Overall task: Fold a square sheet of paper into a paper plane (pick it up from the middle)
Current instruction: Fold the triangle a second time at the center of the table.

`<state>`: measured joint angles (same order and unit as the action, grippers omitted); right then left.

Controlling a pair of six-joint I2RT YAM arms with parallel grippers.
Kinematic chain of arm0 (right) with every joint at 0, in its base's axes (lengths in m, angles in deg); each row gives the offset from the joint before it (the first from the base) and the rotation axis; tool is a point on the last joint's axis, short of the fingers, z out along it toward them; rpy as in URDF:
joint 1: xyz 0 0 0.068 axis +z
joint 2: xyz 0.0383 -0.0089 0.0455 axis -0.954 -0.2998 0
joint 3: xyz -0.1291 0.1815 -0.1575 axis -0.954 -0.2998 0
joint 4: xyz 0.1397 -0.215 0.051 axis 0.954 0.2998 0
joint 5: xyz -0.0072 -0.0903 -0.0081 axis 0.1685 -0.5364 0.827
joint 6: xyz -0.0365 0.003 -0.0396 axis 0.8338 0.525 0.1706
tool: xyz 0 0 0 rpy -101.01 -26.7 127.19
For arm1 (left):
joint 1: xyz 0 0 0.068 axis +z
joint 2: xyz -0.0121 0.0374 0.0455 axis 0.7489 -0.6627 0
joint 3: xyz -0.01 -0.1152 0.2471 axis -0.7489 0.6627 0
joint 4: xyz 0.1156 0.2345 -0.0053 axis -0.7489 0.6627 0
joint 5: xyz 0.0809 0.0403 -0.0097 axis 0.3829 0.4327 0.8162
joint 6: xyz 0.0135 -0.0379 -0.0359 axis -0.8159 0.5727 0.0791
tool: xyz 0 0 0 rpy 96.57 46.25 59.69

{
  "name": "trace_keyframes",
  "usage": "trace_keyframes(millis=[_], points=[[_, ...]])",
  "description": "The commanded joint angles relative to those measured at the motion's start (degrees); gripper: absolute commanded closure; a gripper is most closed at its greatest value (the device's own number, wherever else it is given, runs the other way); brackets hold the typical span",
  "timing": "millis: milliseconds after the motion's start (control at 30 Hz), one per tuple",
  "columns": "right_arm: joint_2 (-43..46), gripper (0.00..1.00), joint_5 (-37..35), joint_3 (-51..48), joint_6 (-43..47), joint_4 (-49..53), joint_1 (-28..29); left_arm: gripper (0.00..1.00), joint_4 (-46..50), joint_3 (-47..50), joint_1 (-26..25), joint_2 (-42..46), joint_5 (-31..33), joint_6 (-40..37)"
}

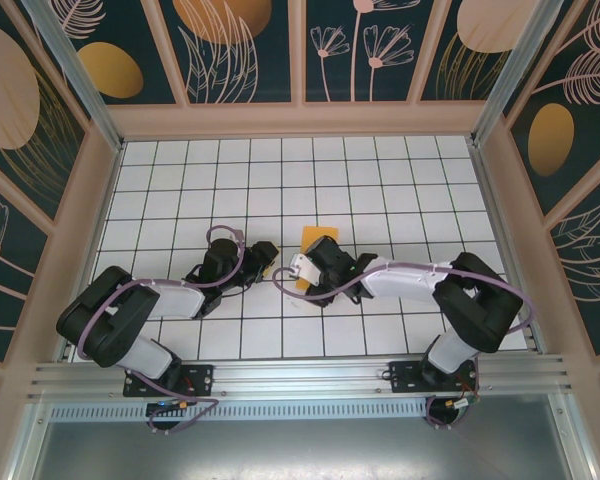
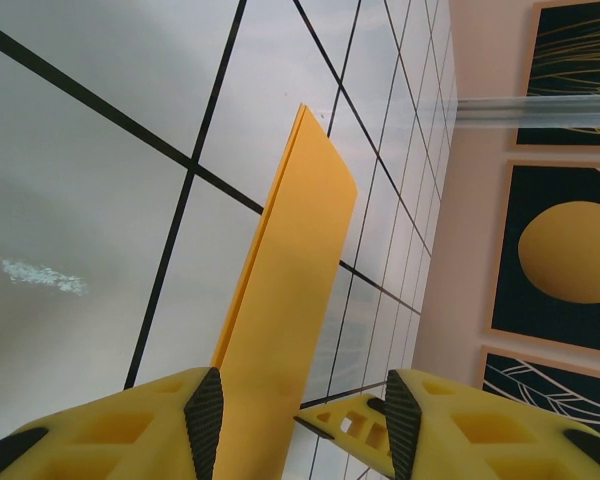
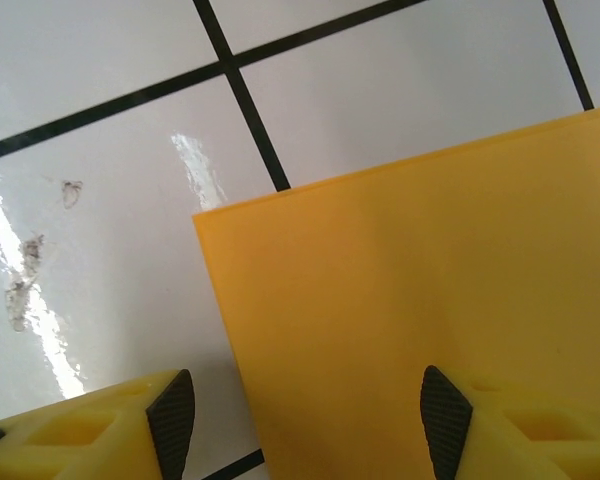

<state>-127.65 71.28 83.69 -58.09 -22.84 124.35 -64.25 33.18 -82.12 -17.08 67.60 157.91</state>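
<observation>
The square sheet of paper [image 1: 320,240] is orange-yellow and folded double, near the middle of the white gridded table. In the left wrist view the paper [image 2: 300,250] lies flat on the table, seen at a slant, and two layers show along its left side. My left gripper [image 2: 303,400] is open; the paper shows beyond its left pad, with a wide gap to the right pad. In the right wrist view my right gripper [image 3: 308,410] is open, with the paper [image 3: 410,290] lying between and beyond its pads. From above, the right gripper [image 1: 302,270] is over the paper's near part and the left gripper is apart, to the left of the paper.
The table [image 1: 400,180] is bounded by pale walls with dark panels bearing painted orange ovals [image 1: 110,68]. An aluminium rail [image 1: 300,378] runs along the near edge by the arm bases. One fingertip [image 2: 345,428] of the right gripper pokes into the left wrist view.
</observation>
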Motion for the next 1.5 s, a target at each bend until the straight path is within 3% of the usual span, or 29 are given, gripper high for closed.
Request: trace_keyframes(millis=[0,167,433,567,633,767,833,1133,1467], points=[[-1.85,0.34,2.33,2.03,1.35,0.24,-1.34,0.5,-1.87,0.42,0.26,-0.36,-0.46,-0.21],[-3.73,0.37,1.09,3.09,1.82,-0.11,-2.21,0.5,-2.21,0.63,0.26,-0.4,-0.51,-0.08],[-3.33,0.63,0.44,3.19,1.23,-0.99,-2.57,0.5,-3.01,0.68,0.3,-1.01,-0.85,0.16],[-2.22,0.71,0.44,2.56,0.4,-2.24,-2.81,0.5,-3.53,0.64,0.29,-1.37,-1.23,0.28],[-1.74,0.81,-0.4,2.39,-0.11,-2.9,-3.05,0.5,-3.83,0.84,0.23,-1.33,-1.3,0.28],[-1.01,0.86,-0.81,2.27,-1.34,-3.65,-3.6,0.5,-4.15,0.89,0.27,-1.46,-1.31,0.5],[-0.67,0.93,-0.81,2.15,-1.97,-3.91,-4.03,0.5,-4.15,0.78,0.31,-1.56,-1.38,0.5],[1.65,1.0,-0.32,1.31,-6.92,-6.76,-5.02,0.5,-4.42,0.16,0.23,-1.74,-1.82,0.35],[5.41,1.0,7.48,-1.62,-17.23,-9.94,-4.79,0.45,-2.17,-2.31,0.24,-1.44,-2.08,-1.18]])
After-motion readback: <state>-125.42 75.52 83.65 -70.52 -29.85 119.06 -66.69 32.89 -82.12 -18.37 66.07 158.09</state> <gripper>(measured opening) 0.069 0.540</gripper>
